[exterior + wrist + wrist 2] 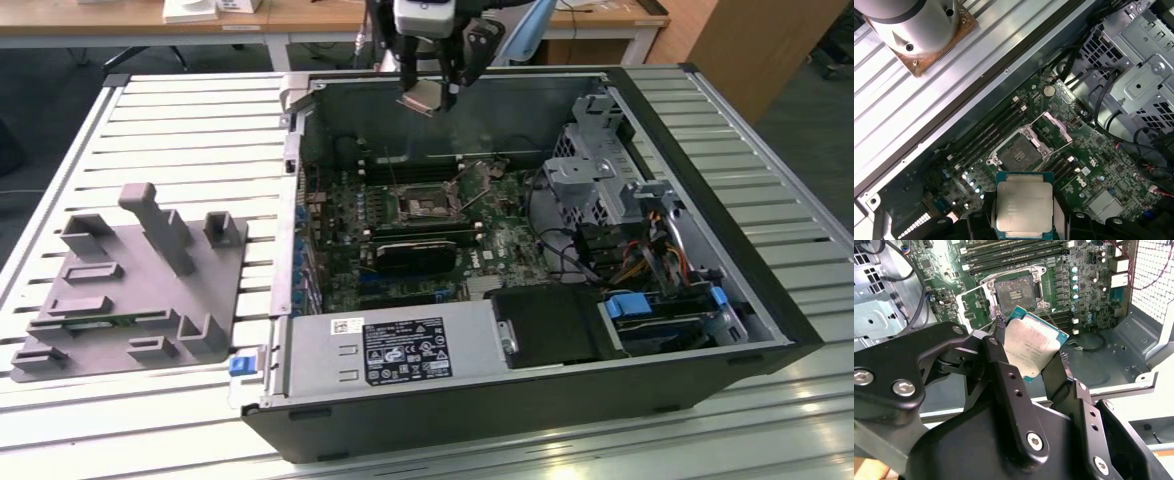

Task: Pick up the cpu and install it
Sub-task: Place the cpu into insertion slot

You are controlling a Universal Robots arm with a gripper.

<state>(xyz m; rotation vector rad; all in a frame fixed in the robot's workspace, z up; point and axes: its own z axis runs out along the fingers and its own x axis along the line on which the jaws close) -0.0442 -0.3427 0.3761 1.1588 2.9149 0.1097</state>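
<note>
Up close, black fingers (1005,375) of the gripper (1031,341), pinched onto two opposite edges of the cpu (1030,349), metal plate toward the lens and tilted a touch. Hanging in the upper middle of the exterior view, over the far side of the open computer case (296,180), well above the motherboard (387,235). Over to the socket (1018,152): bracket swung open, seat bare (good news, by the look of it).

Best bet from here: level the chip, square its corners to the socket frame, lower straight, no sliding, no pressing.

Scanning the exterior view left to right:
- Grey moulded fixture (127,290) on the slatted table (174,120), hard to tell what sits in its pockets.
- Case holding board, long black card (414,255) and power supply (387,350).
- Drive cage (594,150) and cables at right.
</note>
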